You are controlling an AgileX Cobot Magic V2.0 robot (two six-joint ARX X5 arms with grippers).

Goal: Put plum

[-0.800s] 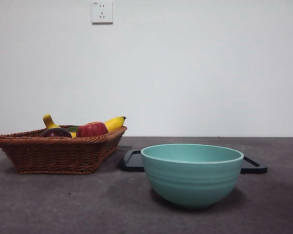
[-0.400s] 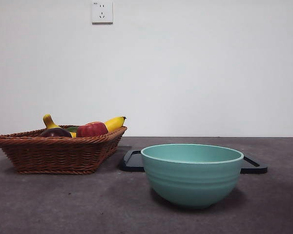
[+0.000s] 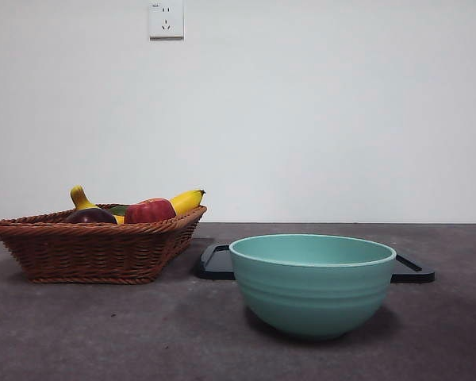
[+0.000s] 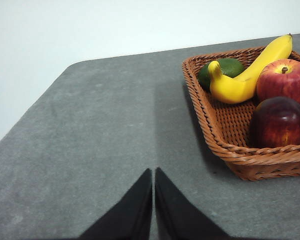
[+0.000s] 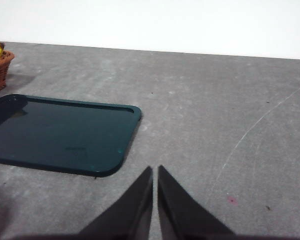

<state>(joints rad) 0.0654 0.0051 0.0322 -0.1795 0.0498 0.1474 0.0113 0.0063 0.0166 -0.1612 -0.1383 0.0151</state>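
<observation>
The plum (image 4: 280,121), dark maroon and glossy, lies in the wicker basket (image 4: 225,145) at its near corner. In the front view the plum (image 3: 90,215) shows just above the basket's rim (image 3: 95,246) at the left. My left gripper (image 4: 153,172) is shut and empty, over bare table well short of the basket. My right gripper (image 5: 155,170) is shut and empty, over bare table beside the dark tray (image 5: 60,132). Neither arm shows in the front view.
In the basket also lie a red apple (image 4: 284,79), a banana (image 4: 247,72) and a green fruit (image 4: 225,67). A teal bowl (image 3: 312,282) stands in front of the dark tray (image 3: 214,262), right of the basket.
</observation>
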